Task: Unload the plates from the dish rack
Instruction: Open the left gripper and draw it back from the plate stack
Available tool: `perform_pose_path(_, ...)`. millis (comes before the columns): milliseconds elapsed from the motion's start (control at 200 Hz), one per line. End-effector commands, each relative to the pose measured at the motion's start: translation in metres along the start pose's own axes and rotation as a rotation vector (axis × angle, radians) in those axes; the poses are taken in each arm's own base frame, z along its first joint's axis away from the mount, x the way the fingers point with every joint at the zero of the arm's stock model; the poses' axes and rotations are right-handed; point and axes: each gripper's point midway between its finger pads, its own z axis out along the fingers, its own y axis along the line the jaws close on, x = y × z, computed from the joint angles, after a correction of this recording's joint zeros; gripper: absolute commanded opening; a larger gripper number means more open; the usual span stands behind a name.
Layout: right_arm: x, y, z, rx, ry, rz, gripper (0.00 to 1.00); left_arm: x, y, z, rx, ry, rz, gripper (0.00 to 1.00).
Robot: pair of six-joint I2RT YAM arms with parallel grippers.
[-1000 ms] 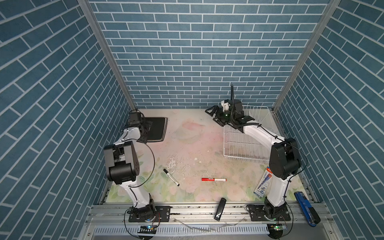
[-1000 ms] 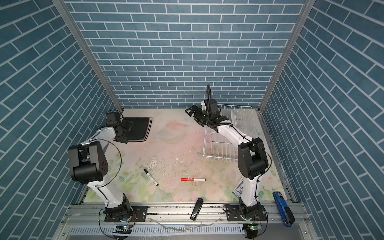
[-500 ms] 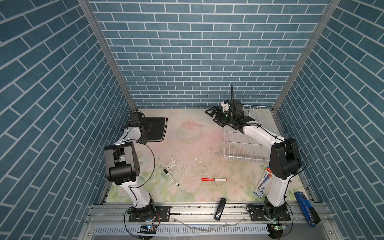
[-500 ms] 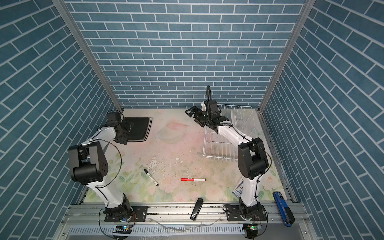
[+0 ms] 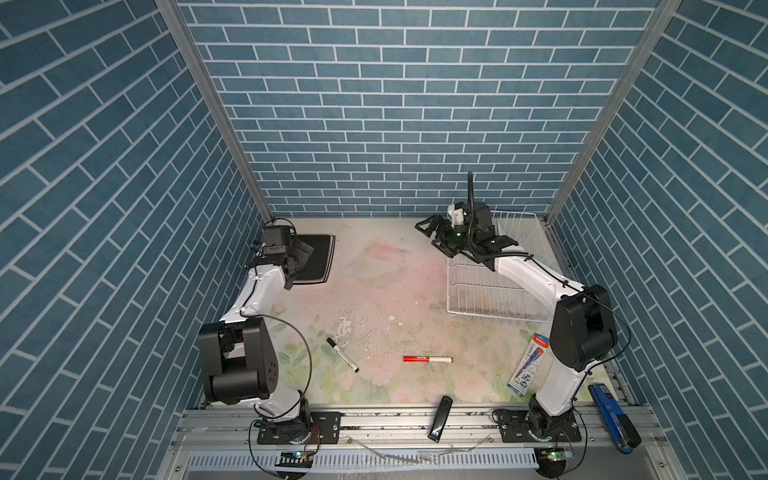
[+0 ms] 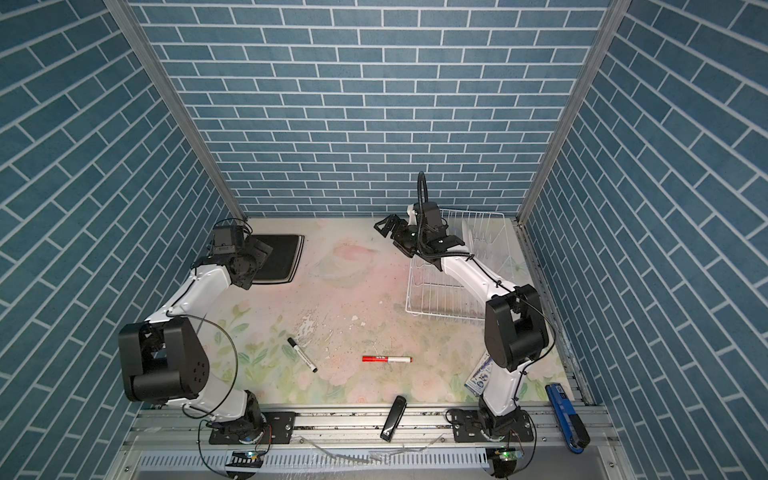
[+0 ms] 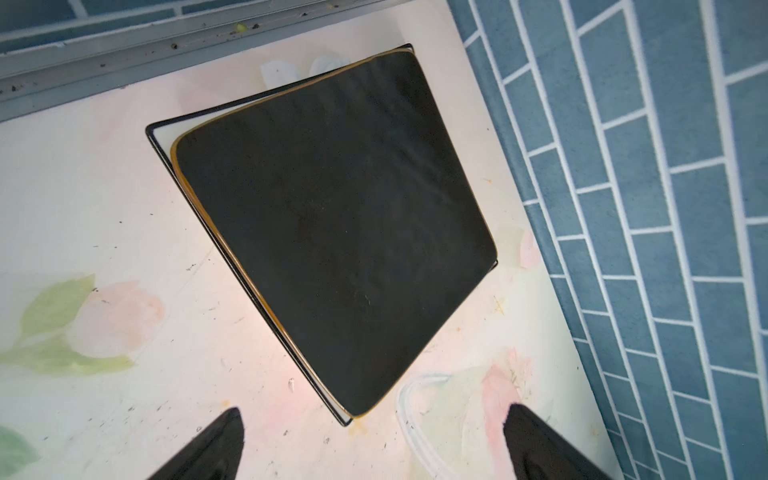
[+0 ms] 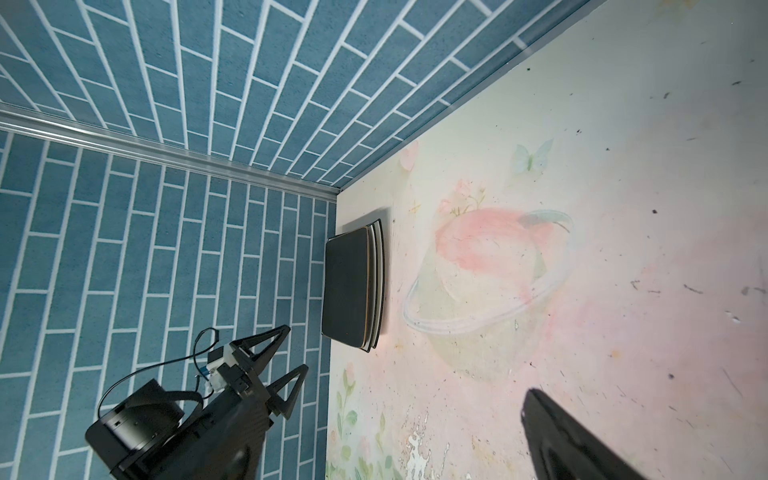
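Note:
A matte-black square plate lies on top of white black-rimmed plates, stacked flat in the table's back left corner in both top views and in the right wrist view. My left gripper hangs open just above the stack's near corner, holding nothing. The white wire dish rack stands at the back right. My right gripper is open and empty, in the air left of the rack. A thin white upright shape shows among the rack's wires; I cannot tell what it is.
On the floral tabletop lie a black marker and a red marker. A blue-and-white packet sits by the right arm's base. A black bar and a blue tool rest on the front rail. Brick walls close three sides.
The left arm has shifted a little beside the plate stack. The right arm has also shifted a little, and both grippers stay open.

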Motion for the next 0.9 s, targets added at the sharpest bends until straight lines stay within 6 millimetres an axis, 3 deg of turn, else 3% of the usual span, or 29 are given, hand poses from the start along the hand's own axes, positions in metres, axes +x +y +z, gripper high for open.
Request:
perform_pose_path(0,0.004,-0.003,-0.017,0.043,-0.023,-0.04,0.97,0.006,-0.006,-0.014,0.019,-0.053,0.14,1.0)
perform_pose_path(250,0.011,-0.013,-0.038,0.132,-0.034,-0.099,0.96,0.034,-0.035,-0.05,0.153,-0.139,0.372,1.0)
perform_pose_path(475,0.017,-0.024,-0.057,0.285,-0.049,-0.188,0.99,0.075,-0.053,-0.074,0.172,-0.169,0.612,1.0)
perform_pose_path(615,0.015,-0.037,-0.077,0.473,-0.097,-0.292,0.99,0.102,-0.058,-0.088,0.224,-0.173,0.682,1.0)
perform_pose_path(895,-0.007,-0.059,-0.131,0.896,-0.257,-0.47,0.99,0.157,-0.062,-0.109,0.355,-0.145,0.767,1.0)
